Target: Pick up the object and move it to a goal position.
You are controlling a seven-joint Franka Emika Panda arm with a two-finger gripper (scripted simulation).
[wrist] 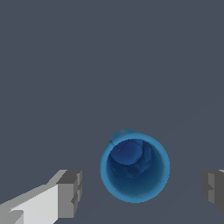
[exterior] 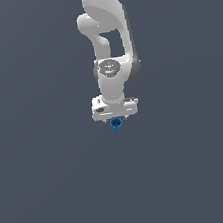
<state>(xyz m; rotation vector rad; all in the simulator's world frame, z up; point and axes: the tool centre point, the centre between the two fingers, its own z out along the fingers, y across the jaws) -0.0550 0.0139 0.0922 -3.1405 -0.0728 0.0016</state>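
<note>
My jaws stand apart on either side of the blue cup (wrist: 134, 168), not touching it.

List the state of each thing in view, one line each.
Cup: upright, mouth up toward the wrist camera, hollow and empty, not gripped.
Gripper: open, fingers on either side of the cup with a gap on both sides, touching nothing.
Arm: reaching down, gripper right above the cup in the exterior view.
</note>
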